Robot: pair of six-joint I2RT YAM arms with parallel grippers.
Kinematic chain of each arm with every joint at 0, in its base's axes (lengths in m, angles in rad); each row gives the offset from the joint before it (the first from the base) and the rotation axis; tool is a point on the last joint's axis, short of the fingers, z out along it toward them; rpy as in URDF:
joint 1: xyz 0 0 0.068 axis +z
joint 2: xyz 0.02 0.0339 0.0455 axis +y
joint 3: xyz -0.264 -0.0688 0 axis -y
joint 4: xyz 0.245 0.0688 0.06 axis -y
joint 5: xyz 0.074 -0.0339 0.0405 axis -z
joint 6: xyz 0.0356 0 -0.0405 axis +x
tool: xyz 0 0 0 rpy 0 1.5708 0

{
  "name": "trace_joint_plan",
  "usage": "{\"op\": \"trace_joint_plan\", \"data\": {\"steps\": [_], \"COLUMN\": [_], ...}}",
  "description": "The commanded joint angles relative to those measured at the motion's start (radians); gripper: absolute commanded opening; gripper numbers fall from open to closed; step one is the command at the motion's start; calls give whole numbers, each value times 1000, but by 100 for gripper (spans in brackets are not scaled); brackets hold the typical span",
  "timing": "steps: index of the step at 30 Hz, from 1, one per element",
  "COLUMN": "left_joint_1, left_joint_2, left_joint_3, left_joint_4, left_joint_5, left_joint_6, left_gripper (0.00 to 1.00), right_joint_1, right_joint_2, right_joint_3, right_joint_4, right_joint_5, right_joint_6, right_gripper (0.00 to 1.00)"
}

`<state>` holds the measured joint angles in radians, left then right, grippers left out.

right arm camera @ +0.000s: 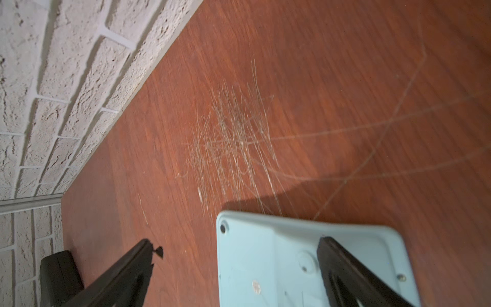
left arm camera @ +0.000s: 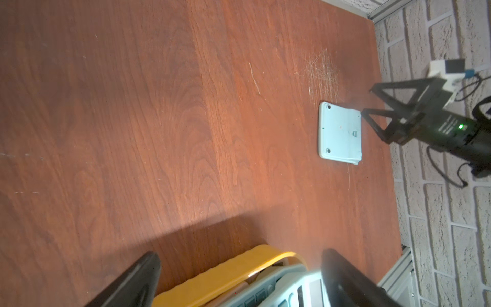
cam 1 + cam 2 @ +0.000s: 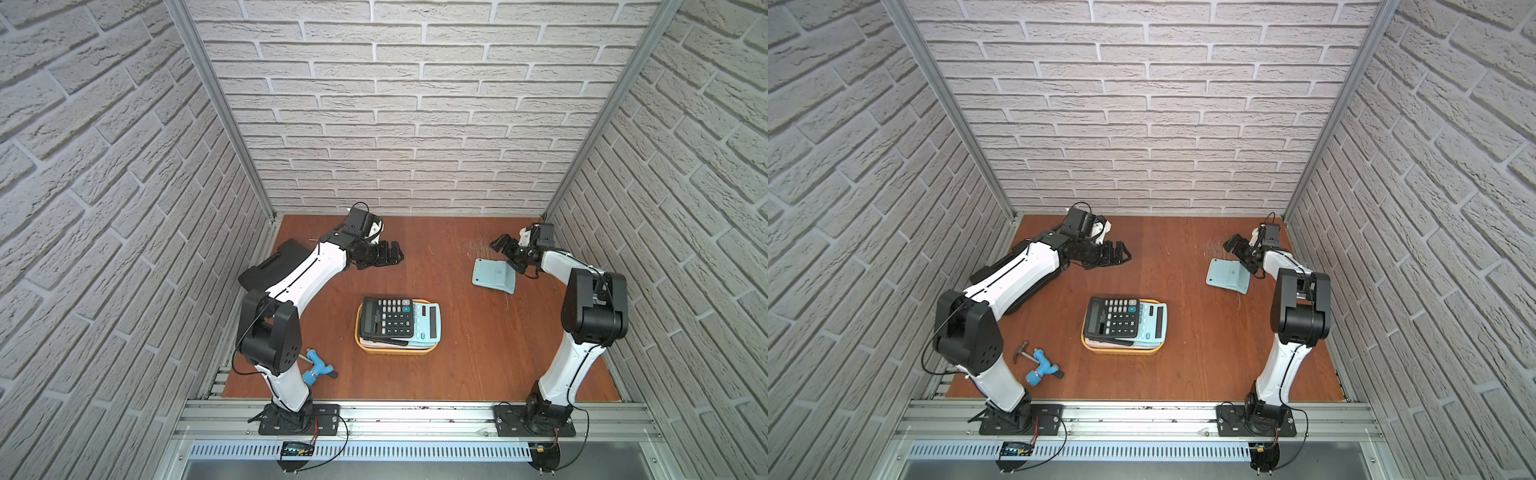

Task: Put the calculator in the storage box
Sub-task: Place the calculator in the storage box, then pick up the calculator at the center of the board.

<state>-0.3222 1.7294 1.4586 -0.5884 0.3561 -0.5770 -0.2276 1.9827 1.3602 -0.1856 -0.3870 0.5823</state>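
The yellow storage box (image 3: 397,352) (image 3: 1120,351) sits mid-table. A black calculator (image 3: 386,316) (image 3: 1111,316) lies on top of it, partly over a pale blue calculator (image 3: 429,322) (image 3: 1155,322). Another pale blue calculator (image 3: 494,275) (image 3: 1228,275) (image 2: 340,133) (image 1: 265,260) lies face down at the back right, outside the box. My right gripper (image 3: 500,246) (image 3: 1234,246) (image 1: 235,242) hovers open over that calculator's far edge, holding nothing. My left gripper (image 3: 395,254) (image 3: 1123,253) (image 2: 241,256) is open and empty at the back left, beyond the box rim (image 2: 228,273).
A flat black case (image 3: 282,257) lies under the left arm by the left wall. A blue-handled hammer (image 3: 318,368) (image 3: 1042,368) rests near the left arm's base. Brick-patterned walls close in three sides. Scratches mark the wood near the right gripper.
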Motion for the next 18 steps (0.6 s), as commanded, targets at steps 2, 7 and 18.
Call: {"op": "trace_joint_plan", "data": {"steps": [2, 7, 18], "left_joint_1": [-4, -15, -48], "left_joint_2": [21, 51, 89], "left_joint_3": [22, 33, 53], "left_joint_4": [48, 54, 70], "left_joint_5": [18, 20, 34], "left_joint_6": [3, -5, -18], "left_gripper": [98, 98, 98], "right_joint_1": [-7, -13, -8], "right_joint_2": [77, 114, 44], "right_joint_3": [100, 136, -12], "right_joint_4": [-110, -176, -125], "right_joint_5": [19, 64, -3], "right_joint_6": [-57, -101, -87], "right_gripper": [99, 99, 99]}}
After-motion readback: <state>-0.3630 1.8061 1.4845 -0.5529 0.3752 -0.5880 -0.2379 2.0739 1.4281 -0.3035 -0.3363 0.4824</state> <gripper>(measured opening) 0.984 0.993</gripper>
